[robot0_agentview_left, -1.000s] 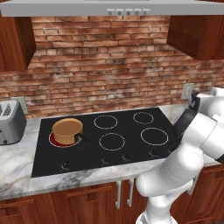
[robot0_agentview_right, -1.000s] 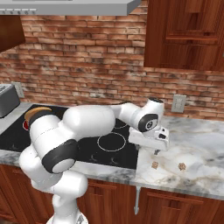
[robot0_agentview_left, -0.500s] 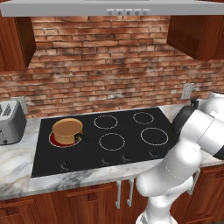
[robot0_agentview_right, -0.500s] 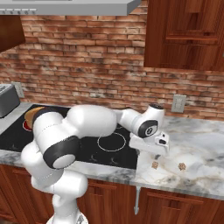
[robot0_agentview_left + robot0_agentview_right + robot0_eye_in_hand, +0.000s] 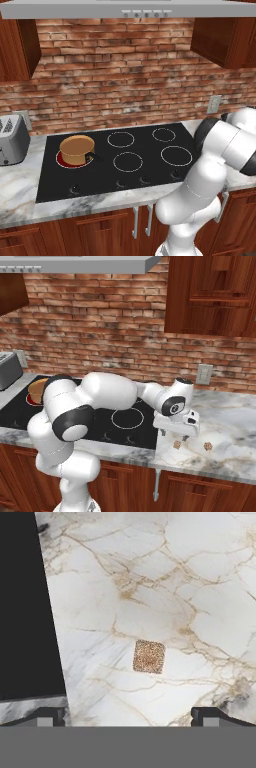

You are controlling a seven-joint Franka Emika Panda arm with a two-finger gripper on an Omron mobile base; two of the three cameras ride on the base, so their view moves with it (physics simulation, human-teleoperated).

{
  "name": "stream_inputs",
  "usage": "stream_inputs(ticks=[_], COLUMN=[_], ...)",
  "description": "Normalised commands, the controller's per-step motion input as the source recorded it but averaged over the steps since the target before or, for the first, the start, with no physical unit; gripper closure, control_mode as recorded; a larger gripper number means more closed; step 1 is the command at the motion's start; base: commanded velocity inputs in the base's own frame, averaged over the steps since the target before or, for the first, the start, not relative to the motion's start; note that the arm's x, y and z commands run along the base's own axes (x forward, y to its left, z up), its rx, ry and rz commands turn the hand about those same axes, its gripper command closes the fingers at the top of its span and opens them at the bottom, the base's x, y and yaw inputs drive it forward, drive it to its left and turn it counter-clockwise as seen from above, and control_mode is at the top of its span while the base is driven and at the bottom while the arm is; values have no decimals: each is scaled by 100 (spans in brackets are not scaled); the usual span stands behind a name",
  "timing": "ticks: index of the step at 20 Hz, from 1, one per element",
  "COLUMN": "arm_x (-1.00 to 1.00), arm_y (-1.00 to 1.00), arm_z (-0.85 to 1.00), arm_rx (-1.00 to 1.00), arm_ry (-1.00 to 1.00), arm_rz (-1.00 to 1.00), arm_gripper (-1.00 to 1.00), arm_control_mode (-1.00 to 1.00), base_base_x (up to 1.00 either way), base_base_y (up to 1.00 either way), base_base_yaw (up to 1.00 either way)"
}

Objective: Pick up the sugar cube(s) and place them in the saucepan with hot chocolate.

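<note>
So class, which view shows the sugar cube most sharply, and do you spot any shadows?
Hand view: the sugar cube is crisp and speckled, without glare. Right base view: both cubes are small, and no shadow shows on the counter under the tool.

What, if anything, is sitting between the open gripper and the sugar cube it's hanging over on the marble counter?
Nothing visible. The gripper is open above the nearer sugar cube, with bare marble counter all around it in the hand view. A second sugar cube lies off to one side, apart from it, and the cooktop edge is clear of the cube.
</note>
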Motion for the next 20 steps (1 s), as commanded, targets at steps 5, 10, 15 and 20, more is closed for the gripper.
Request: stream_inputs(ticks=[5, 10, 15, 20], arm_x=[2, 10, 7, 10], arm_y=[-2, -8, -8, -8], arm_z=[-11, -2, 0, -3], arm_rx=[0, 0, 0, 0], arm_ry=[0, 0, 0, 0], arm_rz=[0, 0, 0, 0], arm_gripper=[-100, -100, -100, -100], arm_control_mode=[-100, -100, -100, -100], base_base_x=[0, 0, 0, 0], base_base_y=[0, 0, 0, 0], base_base_yaw=[0, 0, 0, 0])
